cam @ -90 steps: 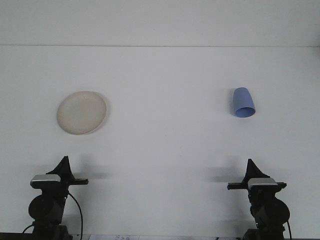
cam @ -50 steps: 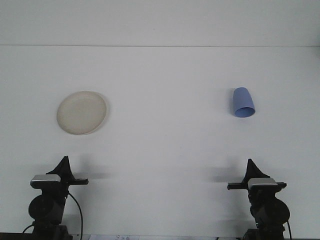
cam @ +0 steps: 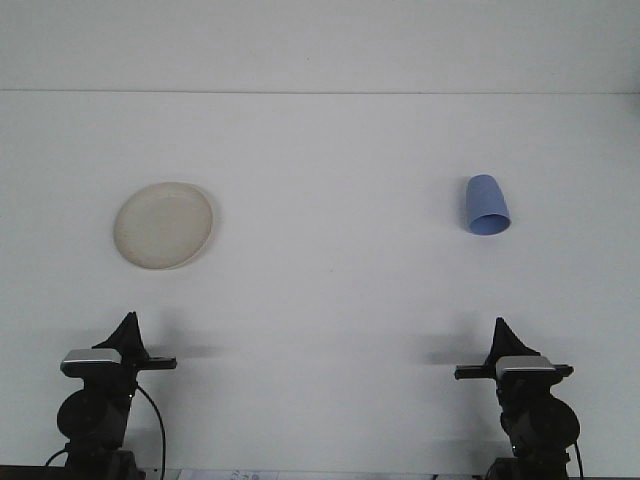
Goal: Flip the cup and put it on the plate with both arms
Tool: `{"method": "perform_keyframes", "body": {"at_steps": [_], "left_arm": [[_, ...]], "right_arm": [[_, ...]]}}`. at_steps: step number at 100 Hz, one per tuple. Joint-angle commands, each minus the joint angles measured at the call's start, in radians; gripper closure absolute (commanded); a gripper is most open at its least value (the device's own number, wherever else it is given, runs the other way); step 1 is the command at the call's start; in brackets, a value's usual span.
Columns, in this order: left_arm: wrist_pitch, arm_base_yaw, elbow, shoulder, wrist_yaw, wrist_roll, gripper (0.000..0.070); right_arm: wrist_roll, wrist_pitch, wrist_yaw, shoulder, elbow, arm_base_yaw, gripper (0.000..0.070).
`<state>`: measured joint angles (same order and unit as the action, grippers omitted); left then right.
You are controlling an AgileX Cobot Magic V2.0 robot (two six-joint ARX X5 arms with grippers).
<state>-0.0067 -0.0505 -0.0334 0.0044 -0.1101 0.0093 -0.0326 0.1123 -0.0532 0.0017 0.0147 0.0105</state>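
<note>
On the white table (cam: 330, 300) in the front view, the blue cup (cam: 486, 205) lies on its side on the right, so it needs flipping. The cream plate (cam: 163, 225) lies well apart on the left, which is probably why both arms are needed. Left gripper (cam: 128, 330) and right gripper (cam: 500, 334) sit at the near edge, far from the cup; I cannot tell their jaw state.
</note>
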Motion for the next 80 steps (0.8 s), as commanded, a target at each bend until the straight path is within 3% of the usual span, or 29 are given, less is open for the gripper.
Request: {"method": "perform_keyframes", "body": {"at_steps": [1,18,26,31,42,54,67,80], "left_arm": [[0.011,-0.001,0.019,-0.001,-0.006,0.006,0.0684],[0.011,-0.001,0.019,-0.001,-0.006,0.006,0.0684],[0.012,-0.001,0.019,-0.001,-0.006,0.006,0.0684],[0.011,-0.001,0.019,-0.001,-0.006,0.006,0.0684],[0.011,-0.001,0.019,-0.001,-0.006,0.006,0.0684],[0.012,-0.001,0.019,-0.001,-0.006,0.006,0.0684],[0.012,-0.001,0.019,-0.001,-0.006,0.006,0.0684],[0.012,-0.001,0.019,-0.001,-0.006,0.006,0.0684]], "right_arm": [[0.001,-0.039,0.000,0.000,-0.002,0.002,0.0693],[-0.111,-0.056,-0.014,0.000,-0.002,0.002,0.0693],[-0.206,-0.051,-0.060,0.000,-0.002,0.002,0.0693],[-0.215,-0.060,-0.082,0.000,-0.002,0.002,0.0693],[-0.321,-0.097,-0.080,0.000,-0.001,0.002,0.0694],[-0.367,-0.111,-0.042,0.000,0.060,0.002,0.0697],[-0.347,-0.012,0.062,0.065,0.238,0.002,0.0697],[-0.213,0.113,0.106,0.212,0.460,0.002,0.0694]]}}
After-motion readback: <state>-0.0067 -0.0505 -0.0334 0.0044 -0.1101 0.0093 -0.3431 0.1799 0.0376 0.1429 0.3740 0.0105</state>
